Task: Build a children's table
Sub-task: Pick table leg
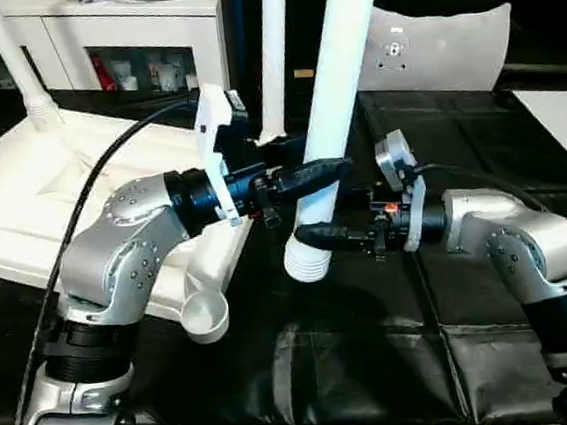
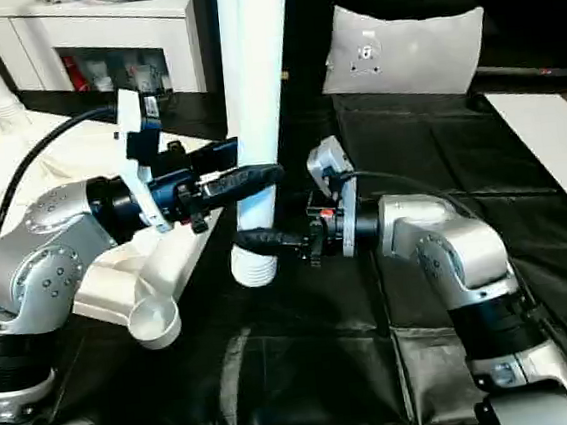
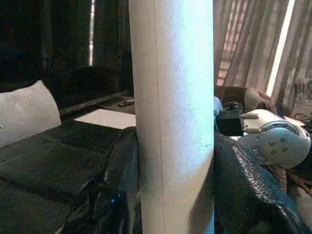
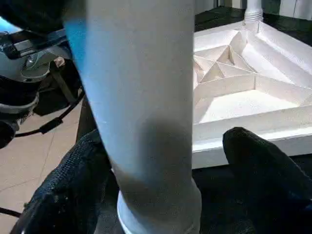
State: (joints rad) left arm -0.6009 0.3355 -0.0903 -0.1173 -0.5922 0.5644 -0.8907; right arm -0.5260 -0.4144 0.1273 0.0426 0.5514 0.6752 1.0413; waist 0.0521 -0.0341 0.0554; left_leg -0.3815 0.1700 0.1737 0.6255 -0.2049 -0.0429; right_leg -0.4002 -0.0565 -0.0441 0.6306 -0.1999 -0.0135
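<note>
Holding a white leg [image 1: 338, 97] nearly upright over the black-covered counter [image 1: 473, 305], the left hand [image 1: 305, 177] pinches it from the side, fingers pressed to the tube. The right hand [image 1: 328, 236], lower down near the ribbed end, stands spread around it with a gap. Beside them the tabletop [image 1: 51, 195] lies underside up, its corner socket [image 1: 206, 315] close. The tube looks light, stiff and smooth; gripping low seems steadier.

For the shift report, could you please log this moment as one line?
left gripper: shut on leg | right gripper: open around leg's ribbed end | tabletop: underside up, near corner socket empty
</note>
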